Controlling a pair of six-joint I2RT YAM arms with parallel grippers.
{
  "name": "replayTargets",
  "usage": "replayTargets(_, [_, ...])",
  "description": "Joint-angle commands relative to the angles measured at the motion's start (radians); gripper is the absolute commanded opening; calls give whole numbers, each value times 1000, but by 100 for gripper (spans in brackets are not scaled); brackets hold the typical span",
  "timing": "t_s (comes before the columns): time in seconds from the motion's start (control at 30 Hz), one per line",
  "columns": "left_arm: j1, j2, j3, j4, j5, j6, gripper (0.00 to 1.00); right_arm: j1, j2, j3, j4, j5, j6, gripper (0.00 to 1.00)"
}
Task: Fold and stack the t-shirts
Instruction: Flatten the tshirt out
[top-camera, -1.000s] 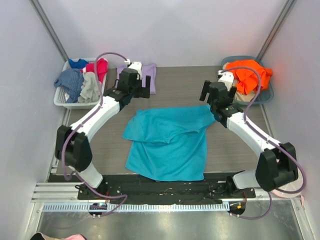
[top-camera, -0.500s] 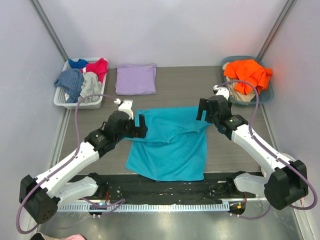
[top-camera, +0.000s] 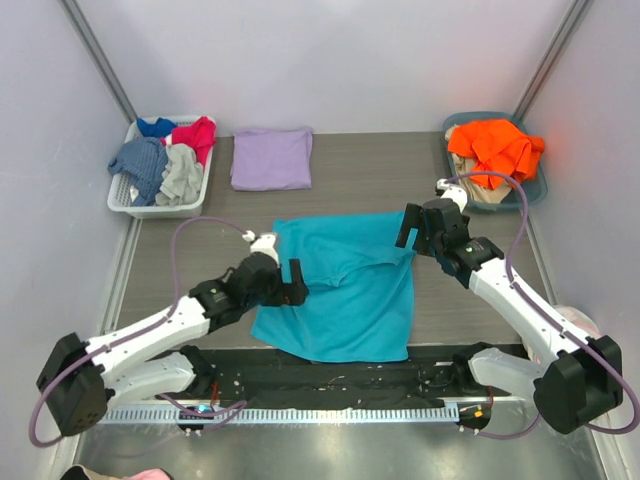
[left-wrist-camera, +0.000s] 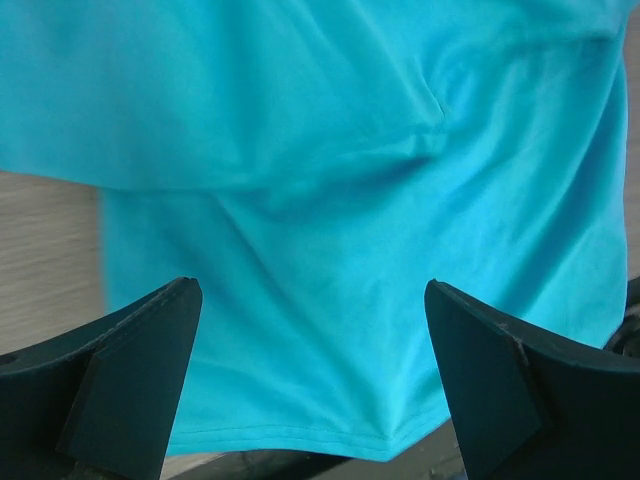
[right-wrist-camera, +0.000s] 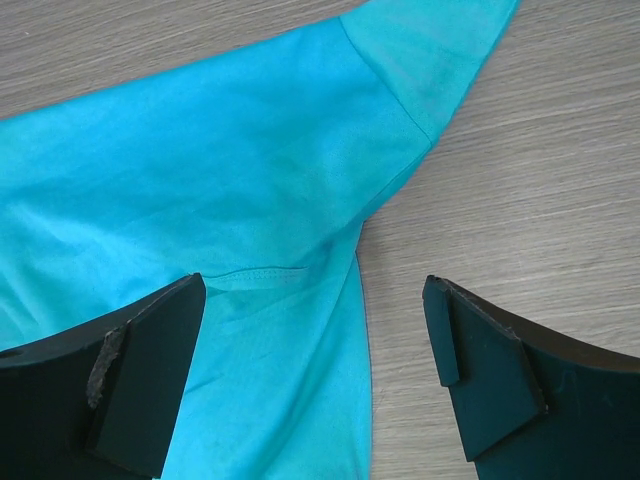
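Note:
The teal t-shirt (top-camera: 345, 295) lies partly folded at the table's middle, its top folded down over the body. The lavender t-shirt (top-camera: 272, 157) lies folded at the back left. My left gripper (top-camera: 296, 284) is open and empty, low over the teal shirt's left edge. The left wrist view shows its jaws wide apart (left-wrist-camera: 310, 290) above the shirt's body and bottom hem (left-wrist-camera: 300, 160). My right gripper (top-camera: 414, 230) is open and empty over the shirt's right sleeve. The right wrist view shows it (right-wrist-camera: 312, 283) above the sleeve seam and side edge (right-wrist-camera: 220, 190).
A white basket (top-camera: 120, 206) with red, blue and grey garments stands at the back left. A teal bin (top-camera: 541, 188) with an orange garment (top-camera: 495, 145) stands at the back right. Walls close in on both sides. A black rail runs along the near edge.
My left arm has swung from the lavender shirt at the back down to the teal shirt's left edge. My right gripper has shifted slightly over the right sleeve.

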Motion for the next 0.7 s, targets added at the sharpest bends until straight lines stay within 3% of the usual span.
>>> replayTargets(0.0, [-129, 112, 48, 129, -43, -78, 100, 0, -35, -5, -13, -2, 25, 100])
replayTargets(0.2, [-263, 268, 63, 202, -67, -178, 99, 0, -45, -11, -17, -3, 31, 100])
replayTargets(0.5, [-254, 261, 37, 120, -153, -221, 99, -2, -50, -28, -19, -4, 31, 100])
replayTargets(0.67, [-214, 213, 0, 105, -155, -239, 100, 2, -30, -30, -14, -83, 11, 100])
